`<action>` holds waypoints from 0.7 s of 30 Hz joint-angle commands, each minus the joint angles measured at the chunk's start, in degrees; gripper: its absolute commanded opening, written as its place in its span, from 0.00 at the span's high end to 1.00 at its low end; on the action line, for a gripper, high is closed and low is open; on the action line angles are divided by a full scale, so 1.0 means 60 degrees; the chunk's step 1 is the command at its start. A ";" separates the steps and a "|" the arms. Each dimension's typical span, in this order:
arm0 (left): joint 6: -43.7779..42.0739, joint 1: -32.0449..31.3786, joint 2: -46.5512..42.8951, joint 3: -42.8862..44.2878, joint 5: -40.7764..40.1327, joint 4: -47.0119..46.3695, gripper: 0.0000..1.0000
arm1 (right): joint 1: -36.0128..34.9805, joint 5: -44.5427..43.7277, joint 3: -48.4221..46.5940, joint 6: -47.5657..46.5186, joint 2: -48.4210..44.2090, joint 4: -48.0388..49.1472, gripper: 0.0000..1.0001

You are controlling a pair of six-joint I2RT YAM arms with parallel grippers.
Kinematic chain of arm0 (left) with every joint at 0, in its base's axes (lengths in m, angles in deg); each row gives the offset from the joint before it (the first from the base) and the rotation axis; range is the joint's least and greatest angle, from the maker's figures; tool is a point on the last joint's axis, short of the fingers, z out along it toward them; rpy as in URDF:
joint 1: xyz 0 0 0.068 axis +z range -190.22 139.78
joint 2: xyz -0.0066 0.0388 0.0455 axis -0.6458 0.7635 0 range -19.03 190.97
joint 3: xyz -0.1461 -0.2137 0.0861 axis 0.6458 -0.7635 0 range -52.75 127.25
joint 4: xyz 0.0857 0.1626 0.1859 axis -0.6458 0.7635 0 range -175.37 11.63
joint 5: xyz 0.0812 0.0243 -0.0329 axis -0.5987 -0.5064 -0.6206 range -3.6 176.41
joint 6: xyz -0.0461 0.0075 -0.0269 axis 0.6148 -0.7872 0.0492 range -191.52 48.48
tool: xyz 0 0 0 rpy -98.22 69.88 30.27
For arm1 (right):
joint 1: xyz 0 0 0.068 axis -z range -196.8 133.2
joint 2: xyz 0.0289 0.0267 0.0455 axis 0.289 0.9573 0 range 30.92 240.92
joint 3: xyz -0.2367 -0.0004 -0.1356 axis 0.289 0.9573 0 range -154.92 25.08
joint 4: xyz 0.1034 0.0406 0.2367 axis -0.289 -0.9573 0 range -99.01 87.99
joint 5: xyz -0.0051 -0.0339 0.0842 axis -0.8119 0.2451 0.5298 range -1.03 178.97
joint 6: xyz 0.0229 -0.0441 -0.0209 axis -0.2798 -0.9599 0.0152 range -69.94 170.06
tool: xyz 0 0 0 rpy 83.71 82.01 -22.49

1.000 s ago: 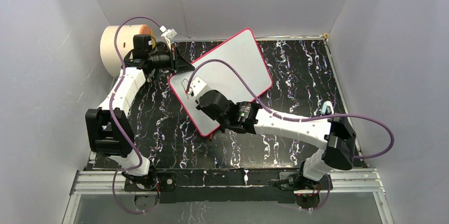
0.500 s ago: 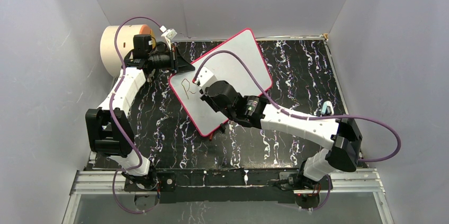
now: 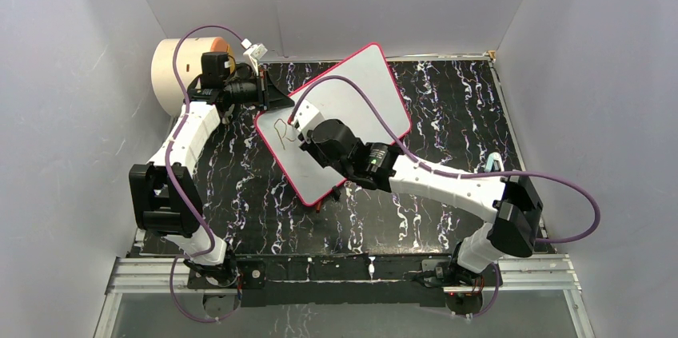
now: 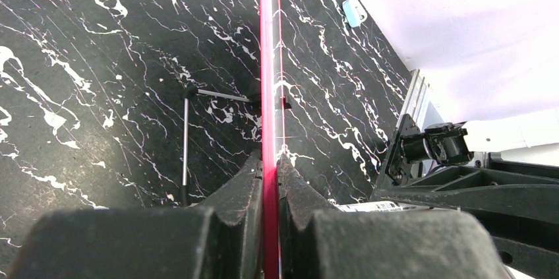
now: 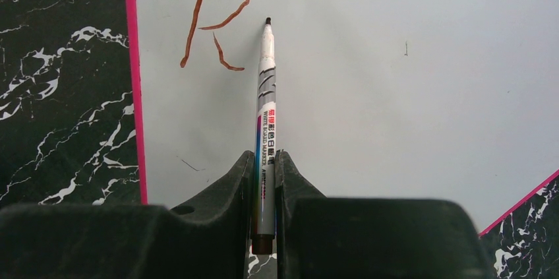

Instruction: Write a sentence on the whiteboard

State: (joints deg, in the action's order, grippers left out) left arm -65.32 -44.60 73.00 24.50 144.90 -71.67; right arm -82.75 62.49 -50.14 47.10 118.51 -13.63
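Listing by size, largest first. Black marbled tabletop point(image 3: 456, 106): carries everything else and offers little grip, so anything pushed sideways on it is likely to slide. Whiteboard point(image 3: 364, 86): pink-rimmed and set diagonally across the far middle of the tabletop. The left wrist view shows it edge-on with a thin wire leg beneath. The hazard here is pen pressure swinging or flexing the board about its one clamped point, which would warp the letters. Left gripper point(image 4: 267, 160): jaws closed narrow on the whiteboard's rim at its left corner. The bite is shallow and on the rim alone, so a hard stroke may work the rim out of the jaws and free the board. Right gripper point(image 5: 265, 160): jaws pinched on a whiteboard marker point(image 5: 266, 111), which is held low on its barrel and points away over the board. The long free length could tilt or creep in the jaws and shift the tip off its line. Whether the tip touches the surface cannot be told. Too light a contact skips ink, and too heavy a contact drags the board. Sentence point(image 5: 221, 18): so far a single reddish-brown letter R near the board's left rim, with the marker tip just beside it. Most of the words are not yet written. Drifting spacing could crowd the next letter into the R or run the line toward the rim.
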 commanded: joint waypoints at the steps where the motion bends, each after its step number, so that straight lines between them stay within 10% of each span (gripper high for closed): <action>1: -0.0344 -0.0236 -0.0158 -0.0362 0.0034 0.0721 1.00 | 0.0135 0.0103 -0.0447 -0.0096 0.0087 0.0689 1.00; 21: -0.0326 -0.0238 -0.0140 -0.0365 0.0021 0.0723 1.00 | 0.0275 0.0330 -0.0049 -0.0031 -0.0497 0.0294 1.00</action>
State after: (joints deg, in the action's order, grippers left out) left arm -65.28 -44.58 73.00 24.48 144.49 -71.67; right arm -81.68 63.85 -50.14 46.90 118.95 -13.89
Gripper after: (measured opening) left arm 0.054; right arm 0.215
